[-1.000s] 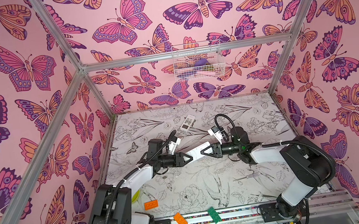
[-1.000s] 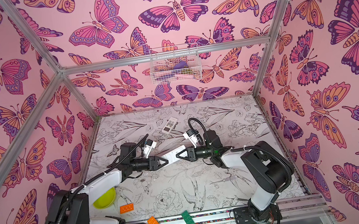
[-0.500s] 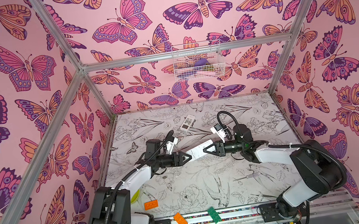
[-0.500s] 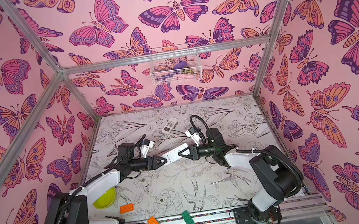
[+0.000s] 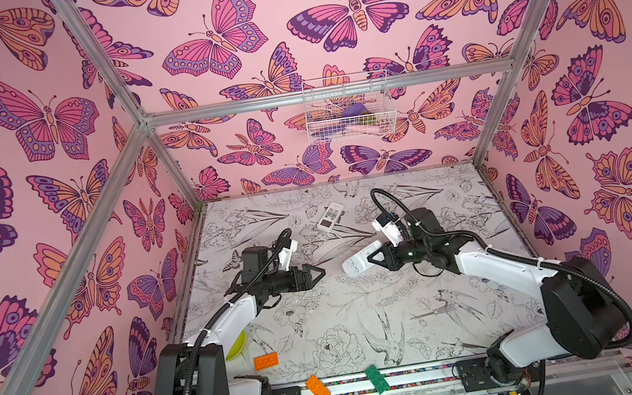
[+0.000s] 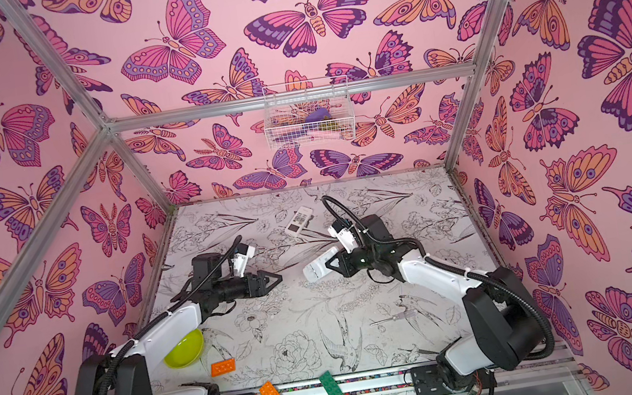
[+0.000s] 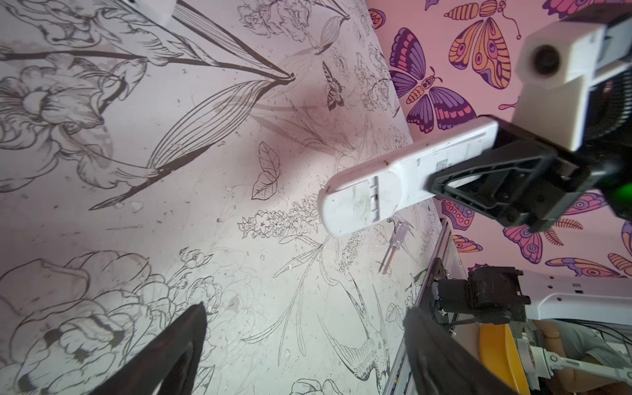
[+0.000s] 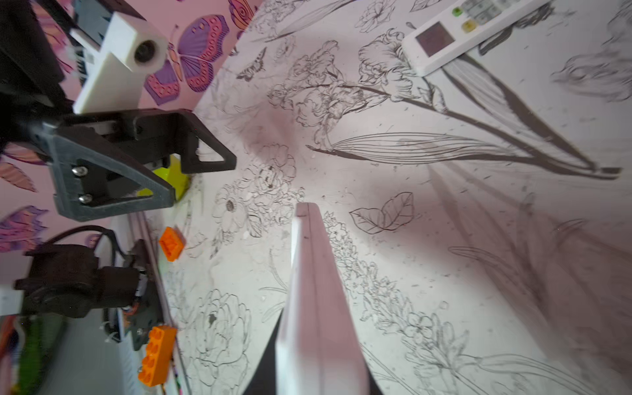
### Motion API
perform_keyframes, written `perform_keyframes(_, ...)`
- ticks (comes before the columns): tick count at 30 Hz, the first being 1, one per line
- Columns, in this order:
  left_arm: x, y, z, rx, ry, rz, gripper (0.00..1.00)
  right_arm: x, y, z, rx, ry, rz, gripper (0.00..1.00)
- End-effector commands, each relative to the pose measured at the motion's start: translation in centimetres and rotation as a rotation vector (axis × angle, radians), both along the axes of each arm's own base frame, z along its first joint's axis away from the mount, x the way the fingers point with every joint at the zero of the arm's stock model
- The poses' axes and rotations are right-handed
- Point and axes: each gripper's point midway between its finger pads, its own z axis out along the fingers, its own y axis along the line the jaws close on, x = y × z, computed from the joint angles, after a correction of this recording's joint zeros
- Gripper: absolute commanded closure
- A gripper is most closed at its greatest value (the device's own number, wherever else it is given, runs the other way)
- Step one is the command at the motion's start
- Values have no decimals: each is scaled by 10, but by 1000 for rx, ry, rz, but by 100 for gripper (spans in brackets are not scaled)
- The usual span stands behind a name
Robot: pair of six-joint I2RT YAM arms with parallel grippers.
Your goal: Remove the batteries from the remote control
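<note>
Right fingers (image 5: 374, 258) clench remote (image 5: 358, 260), battery cover (image 7: 352, 205) on; left fingers (image 5: 315, 274) spread, empty.

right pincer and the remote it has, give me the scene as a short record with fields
right pincer: shut on one end of the raised remote, which is held off the table
left pincer: open, empty, facing the remote's free end, apart from it
battery cover: in place on the raised remote's back
batteries: none in view
second remote: flat on the table's far side, screen up
thin tool: lying on the table, right front
green bowl: front left of the table
</note>
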Motion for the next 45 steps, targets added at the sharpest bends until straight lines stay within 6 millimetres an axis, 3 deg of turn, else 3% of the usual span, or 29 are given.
perform_keyframes(1,1,10,6,17,-37,4,3,-3,-25,-7,-306,-97,-8,96)
perform_keyframes(5,4,20,4,44,-52,28,3,-2,-18,-23,-405,-130,17,96)
perform_keyframes(6,3,21,14,38,-81,33,3,-1,-17,-25,-432,-129,19,97)
perform_keyframes(10,7,29,19,49,-113,54,0,5,-13,-30,-515,-163,19,99)
perform_keyframes(15,5,34,25,35,-130,57,0,13,-18,-24,-586,-202,-4,99)
perform_keyframes(18,4,36,26,51,-153,57,0,9,-15,-34,-705,-254,54,99)
perform_keyframes(21,4,39,28,39,-147,62,0,17,-22,-22,-786,-295,4,99)
perform_keyframes(24,5,42,26,59,-160,69,0,22,-18,-15,-745,-338,-39,99)
perform_keyframes(29,6,43,27,62,-151,76,0,25,-12,36,-632,-386,-100,99)
perform_keyframes(30,7,43,25,66,-154,76,0,26,-8,32,-613,-395,-91,99)
perform_keyframes(33,7,43,24,72,-156,80,0,25,-10,-7,-737,-316,-18,99)
perform_keyframes(35,7,43,24,61,-143,80,0,27,-7,3,-739,-268,-33,100)
perform_keyframes(37,8,44,23,67,-146,82,0,31,4,21,-610,-326,-61,100)
perform_keyframes(39,9,44,21,77,-149,88,0,46,-6,11,-600,-370,-117,100)
perform_keyframes(41,8,43,23,66,-148,82,0,55,-25,-8,-686,-266,-138,100)
perform_keyframes(43,8,42,26,54,-142,81,0,51,-21,9,-663,-218,-131,100)
perform_keyframes(45,8,43,23,71,-154,82,0,49,-6,26,-494,-268,-149,100)
